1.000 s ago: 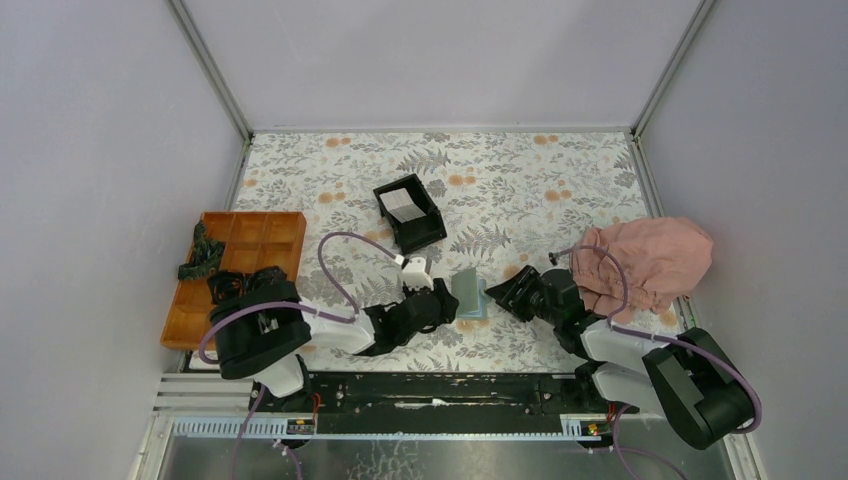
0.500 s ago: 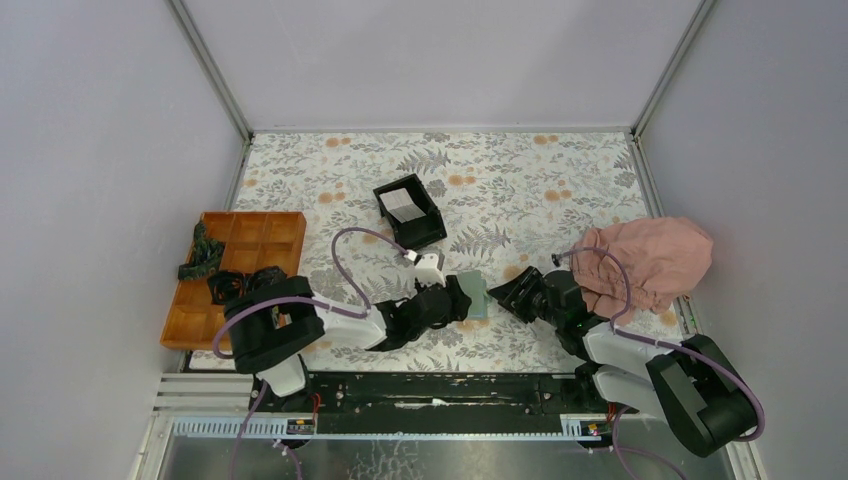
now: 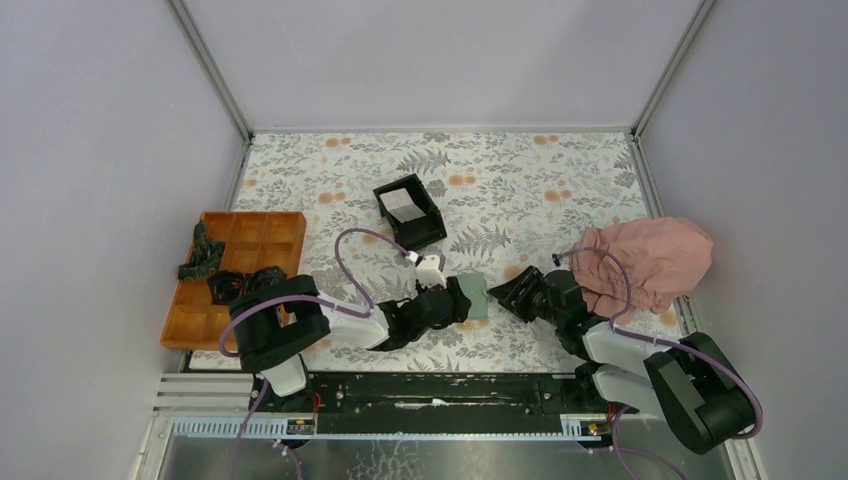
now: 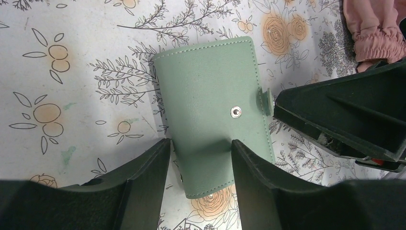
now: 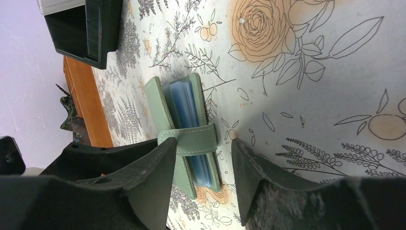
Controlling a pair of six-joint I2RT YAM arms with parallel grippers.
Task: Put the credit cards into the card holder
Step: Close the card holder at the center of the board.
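**Card Holder Laid Between Both Arms at Mid-Counter**

The card holder (image 3: 478, 297) is laid on the counter (image 3: 540, 170). The left fingers (image 4: 143, 182) are placed at its left end and the right fingers (image 5: 268, 191) just beside its right. Behind it a box (image 3: 425, 234) is set, with credit cards (image 3: 402, 204) stacked in it. A compartment tray (image 3: 270, 235) is placed at the left edge and a bundled cloth (image 3: 650, 260) at the right.

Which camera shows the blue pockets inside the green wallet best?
The right wrist view: it faces the wallet's open edge, so the blue pockets show. The left wrist view shows only the green cover; the top view, a small green patch.
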